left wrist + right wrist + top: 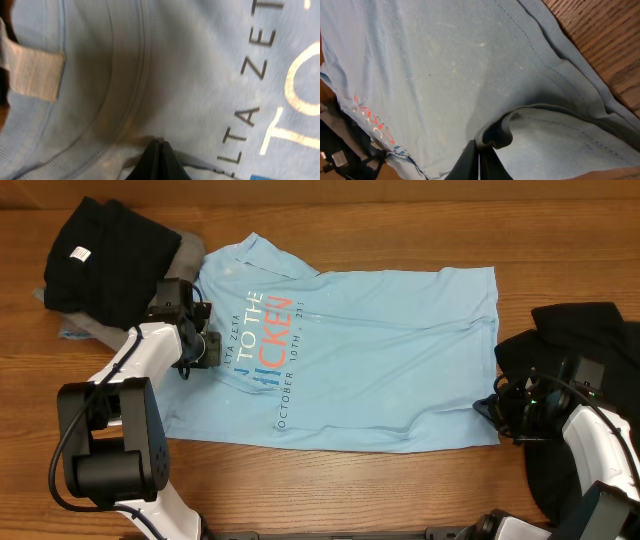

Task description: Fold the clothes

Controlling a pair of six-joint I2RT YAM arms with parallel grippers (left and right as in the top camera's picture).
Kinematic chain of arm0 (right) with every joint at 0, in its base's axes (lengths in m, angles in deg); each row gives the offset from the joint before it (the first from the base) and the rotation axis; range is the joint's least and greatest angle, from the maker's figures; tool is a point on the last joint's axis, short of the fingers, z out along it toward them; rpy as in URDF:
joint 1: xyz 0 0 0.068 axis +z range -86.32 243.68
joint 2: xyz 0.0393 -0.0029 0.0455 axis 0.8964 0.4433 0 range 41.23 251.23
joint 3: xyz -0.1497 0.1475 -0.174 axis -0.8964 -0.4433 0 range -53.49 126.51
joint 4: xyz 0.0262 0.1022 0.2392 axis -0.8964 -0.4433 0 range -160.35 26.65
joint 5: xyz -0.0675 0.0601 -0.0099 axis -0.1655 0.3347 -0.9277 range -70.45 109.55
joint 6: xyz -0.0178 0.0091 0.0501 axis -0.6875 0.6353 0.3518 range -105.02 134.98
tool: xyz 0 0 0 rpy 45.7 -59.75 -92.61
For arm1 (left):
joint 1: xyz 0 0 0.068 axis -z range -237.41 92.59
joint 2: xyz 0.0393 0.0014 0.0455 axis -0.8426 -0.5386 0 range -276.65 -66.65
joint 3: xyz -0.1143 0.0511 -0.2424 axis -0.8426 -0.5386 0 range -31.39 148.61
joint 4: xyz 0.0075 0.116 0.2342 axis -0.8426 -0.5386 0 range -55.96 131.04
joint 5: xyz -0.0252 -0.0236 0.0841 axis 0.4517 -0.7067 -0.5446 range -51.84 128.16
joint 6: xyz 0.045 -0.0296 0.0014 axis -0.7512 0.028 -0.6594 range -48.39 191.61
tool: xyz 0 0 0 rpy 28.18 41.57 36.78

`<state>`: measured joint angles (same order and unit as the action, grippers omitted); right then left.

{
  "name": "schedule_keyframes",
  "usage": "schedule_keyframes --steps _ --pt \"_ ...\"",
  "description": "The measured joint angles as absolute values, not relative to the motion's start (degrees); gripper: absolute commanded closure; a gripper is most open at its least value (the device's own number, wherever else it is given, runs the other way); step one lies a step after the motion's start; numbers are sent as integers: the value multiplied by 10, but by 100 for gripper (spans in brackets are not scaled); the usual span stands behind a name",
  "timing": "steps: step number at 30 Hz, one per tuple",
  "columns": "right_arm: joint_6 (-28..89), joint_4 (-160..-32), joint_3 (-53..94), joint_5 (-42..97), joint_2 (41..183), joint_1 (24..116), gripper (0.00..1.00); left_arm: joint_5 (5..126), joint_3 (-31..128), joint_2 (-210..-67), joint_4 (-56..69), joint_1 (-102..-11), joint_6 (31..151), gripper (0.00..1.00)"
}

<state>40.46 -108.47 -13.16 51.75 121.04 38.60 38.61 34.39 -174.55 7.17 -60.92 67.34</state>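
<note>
Light blue T-shirt (390,350), spread flat (red-white lettering (268,330))

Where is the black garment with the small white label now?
The black garment lies top left in the overhead view, on a grey garment, beside the light blue T-shirt.

The T-shirt (400,350) is soft light blue knit cloth, matt, with stitched seams and hems; its lettering (270,345) is flat print with no shine; the neck label (32,75) is off-white woven tape, coarser than the knit; the table (400,490) is brown wood with open grain and a low satin sheen; the black garment (100,260), the grey garment (190,255) and the other black garment (590,330) are dull, matt cloth; the left arm (135,365) has smooth, faintly glossy white plastic shells and matt black joints; the left gripper (158,145) and right gripper (479,150) look matt black.
</note>
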Motion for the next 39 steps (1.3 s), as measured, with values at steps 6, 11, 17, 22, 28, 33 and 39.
schedule_keyframes --steps 6,11,17,22,28,33,39 --pt "405 -1078 -132 518 1210 386 96 386 375 -1745 -11 -609 674 96" --pt "405 -1071 -132 518 1210 386 96 386 433 -1745 -72 -609 674 96" --pt "405 -1069 -130 518 1210 386 96 386 504 -1745 -149 -614 674 96" --pt "405 -1059 -110 518 1210 386 96 386 574 -1745 -195 -617 674 96" --pt "419 -1038 -74 519 1210 386 96 386 642 -1745 -214 -617 674 96" --pt "433 -1038 -68 520 1210 386 96 386 654 -1745 -239 -617 672 82" --pt "437 -1045 -68 521 1210 386 96 386 584 -1745 -212 -617 689 68"
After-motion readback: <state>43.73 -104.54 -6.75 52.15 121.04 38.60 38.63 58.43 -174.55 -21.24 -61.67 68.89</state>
